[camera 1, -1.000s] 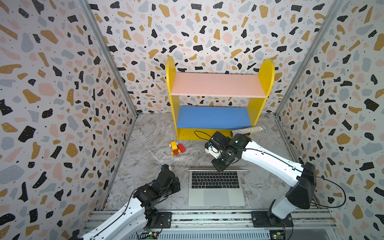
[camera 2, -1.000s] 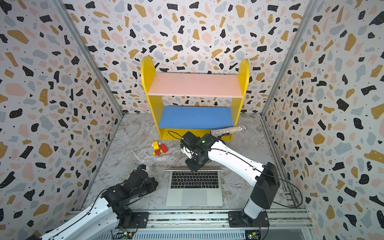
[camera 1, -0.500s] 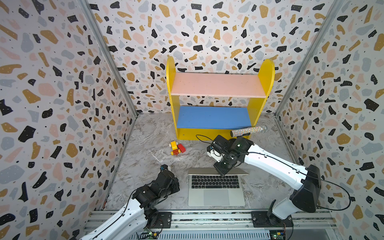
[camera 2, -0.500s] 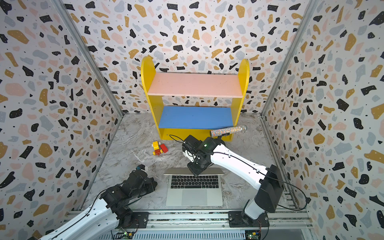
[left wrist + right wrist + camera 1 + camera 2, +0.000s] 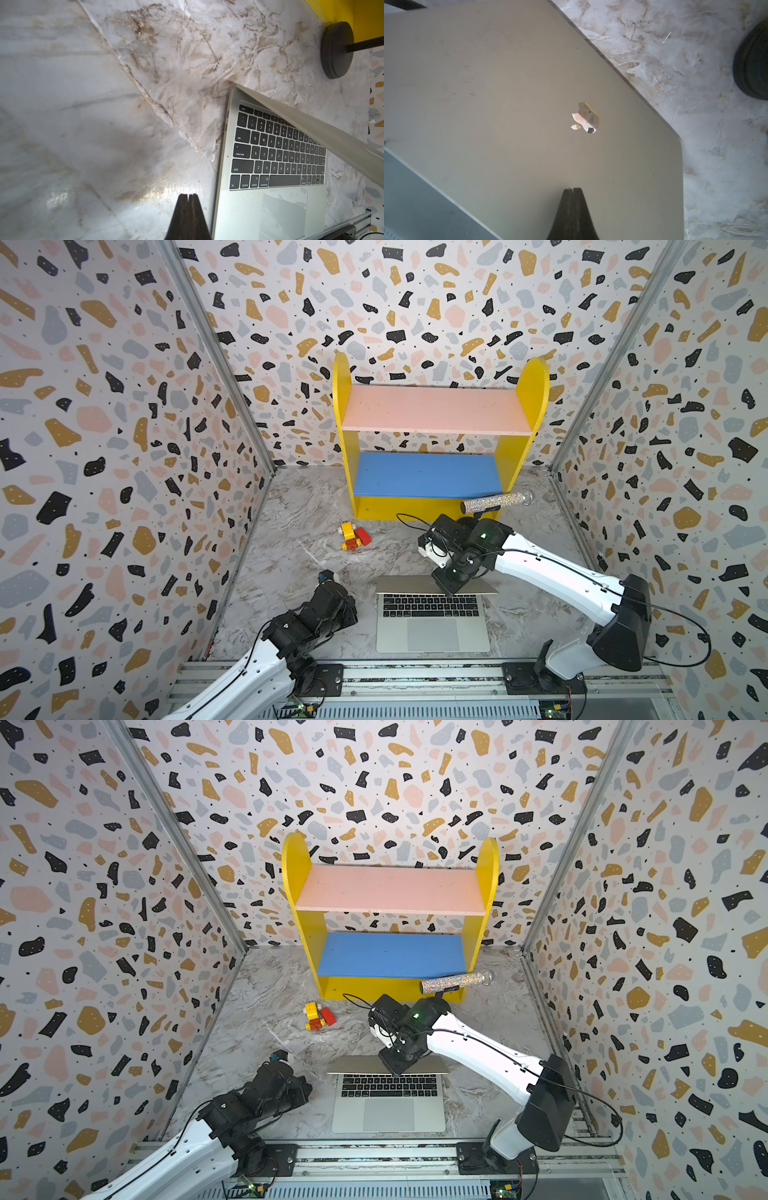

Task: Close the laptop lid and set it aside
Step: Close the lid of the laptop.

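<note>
The silver-grey laptop (image 5: 432,635) (image 5: 388,1115) lies near the table's front edge, keyboard showing. The laptop lid (image 5: 403,585) (image 5: 353,1065) leans forward over the keys' back row, so only its outer shell shows; the screen is hidden. My right gripper (image 5: 446,588) (image 5: 397,1069) is shut, its tips against the shell near the lid's free edge, past the apple logo (image 5: 586,117) in the right wrist view (image 5: 572,189). My left gripper (image 5: 326,576) (image 5: 188,195) is shut and empty, over bare table just left of the laptop (image 5: 259,207).
A yellow shelf (image 5: 436,410) with pink and blue boards stands at the back. A glittery tube (image 5: 496,502) lies at its foot, near a black disc (image 5: 336,49). Red and yellow toy bricks (image 5: 354,536) sit behind the laptop. A metal rail (image 5: 415,672) runs along the front.
The lid has tipped from nearly upright forward over the keyboard, and my right gripper has come forward and down with it. The left arm has stayed put.
</note>
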Action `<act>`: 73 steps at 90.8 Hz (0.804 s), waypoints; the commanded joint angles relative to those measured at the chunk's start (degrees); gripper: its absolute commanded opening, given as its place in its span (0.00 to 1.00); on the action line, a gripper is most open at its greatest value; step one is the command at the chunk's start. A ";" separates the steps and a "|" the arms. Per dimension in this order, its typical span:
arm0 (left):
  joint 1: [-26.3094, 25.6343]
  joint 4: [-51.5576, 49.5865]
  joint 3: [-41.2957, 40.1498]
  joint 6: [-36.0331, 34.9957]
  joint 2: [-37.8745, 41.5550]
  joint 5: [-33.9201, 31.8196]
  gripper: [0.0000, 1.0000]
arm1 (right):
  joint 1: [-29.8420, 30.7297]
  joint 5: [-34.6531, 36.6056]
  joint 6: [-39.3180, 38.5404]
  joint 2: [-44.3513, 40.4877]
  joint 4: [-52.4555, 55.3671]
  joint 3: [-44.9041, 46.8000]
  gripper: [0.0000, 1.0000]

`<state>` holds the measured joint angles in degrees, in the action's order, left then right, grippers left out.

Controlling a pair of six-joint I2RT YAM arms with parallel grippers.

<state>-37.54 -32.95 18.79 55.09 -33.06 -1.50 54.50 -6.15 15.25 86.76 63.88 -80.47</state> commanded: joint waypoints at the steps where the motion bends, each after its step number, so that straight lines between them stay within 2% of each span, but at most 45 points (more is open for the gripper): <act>1: 0.45 -0.05 1.78 -0.69 0.16 -1.38 0.00 | 0.92 -1.89 0.82 -2.02 3.92 1.37 0.00; 73: 0.45 -0.36 3.09 -1.21 0.09 -1.93 0.00 | 1.90 -2.99 3.58 -5.88 1.51 8.39 0.00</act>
<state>-37.54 -33.21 19.81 54.81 -33.17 -2.50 55.57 -7.31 17.76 82.59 62.13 -73.36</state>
